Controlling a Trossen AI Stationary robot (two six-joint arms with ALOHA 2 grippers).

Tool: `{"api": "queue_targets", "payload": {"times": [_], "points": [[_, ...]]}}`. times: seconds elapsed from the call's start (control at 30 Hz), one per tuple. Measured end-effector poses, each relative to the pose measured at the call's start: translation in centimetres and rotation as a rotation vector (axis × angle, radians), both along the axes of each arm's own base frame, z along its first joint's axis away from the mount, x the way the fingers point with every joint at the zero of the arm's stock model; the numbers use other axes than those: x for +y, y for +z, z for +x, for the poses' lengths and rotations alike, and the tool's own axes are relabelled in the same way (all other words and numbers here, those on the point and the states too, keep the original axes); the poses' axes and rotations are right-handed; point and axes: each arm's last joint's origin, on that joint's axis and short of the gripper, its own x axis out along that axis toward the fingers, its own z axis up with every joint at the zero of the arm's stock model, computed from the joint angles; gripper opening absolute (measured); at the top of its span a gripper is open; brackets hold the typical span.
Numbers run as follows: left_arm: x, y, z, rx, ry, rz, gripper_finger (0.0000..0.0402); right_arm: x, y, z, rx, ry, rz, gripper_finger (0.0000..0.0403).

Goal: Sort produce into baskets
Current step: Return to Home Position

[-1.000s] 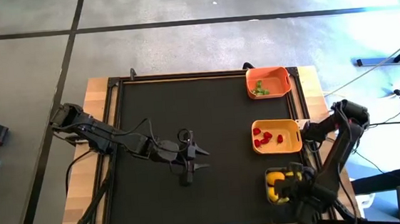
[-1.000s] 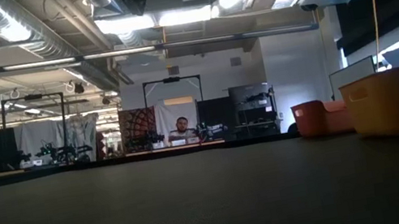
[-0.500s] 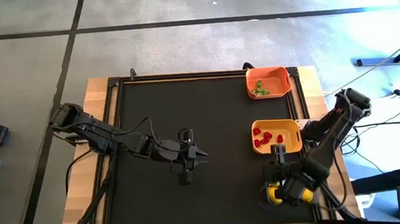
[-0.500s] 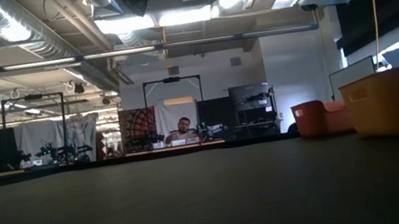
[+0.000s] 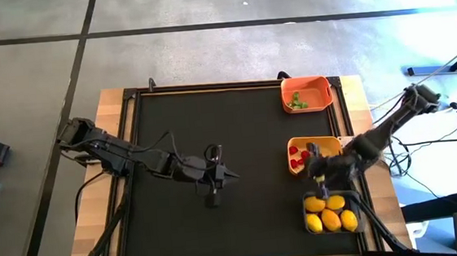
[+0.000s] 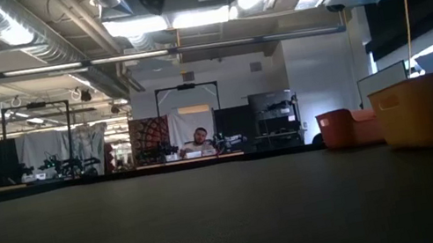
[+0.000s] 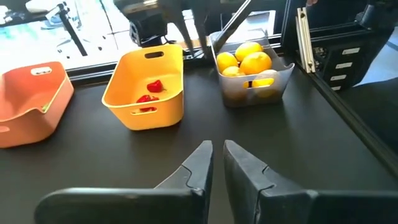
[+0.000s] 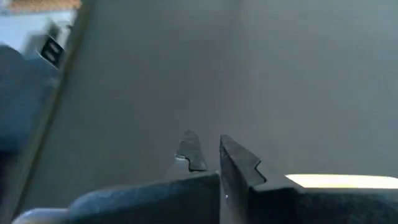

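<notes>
Now homing; my judgement is that sorting is done, since I see no loose piece on the counter point(image 5: 212, 121).

- Right end effector point(image 8: 205, 140) hangs over the gap between the yellow-tan basket point(image 7: 149, 109), at the 3 o'clock edge, and the dark basket point(image 7: 283, 78), at the 5 o'clock corner.
- Doing it well: I lift first to clear both rims, then swing slowly out toward 3 o'clock.
- My fingers are drawn almost together, a sliver apart, holding and touching nothing.
- Lemons point(image 7: 245, 57) are piled in the dark basket and red pieces point(image 7: 149, 93) lie in the yellow-tan one. Green pieces point(image 5: 297, 100) sit in the orange basket point(image 7: 28, 118) at 1 o'clock.
- Left end effector point(image 7: 217, 146) waits near centre, likewise near-closed and empty.
</notes>
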Motion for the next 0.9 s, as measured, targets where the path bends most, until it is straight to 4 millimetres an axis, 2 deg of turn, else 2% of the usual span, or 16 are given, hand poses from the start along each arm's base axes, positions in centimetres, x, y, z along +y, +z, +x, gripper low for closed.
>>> {"api": "queue_targets", "payload": {"times": [0.23, 0.47, 0.7, 0.9], "points": [[1.0, 0.1, 0.4, -0.019, -0.05, -0.006, 0.0014, -3.7, -0.8, -1.9, -0.262, 0.053, 0.108, 0.0001], [2.0, -0.8, -0.2, -0.023, -0.052, -0.01, 0.0003, -5.6, -2.4, -3.7, -0.456, 0.105, 0.145, 0.0], [3.6, 0.6, -3.5, -0.099, -0.025, -0.026, 0.0002, -6.9, -3.8, -5.3, -0.593, 0.121, 0.194, 0.0], [5.0, 0.5, -7.6, -0.164, 0.006, -0.061, 0.0002, -7.4, -4.6, -6.2, -0.66, 0.114, 0.188, 0.0001]]}}
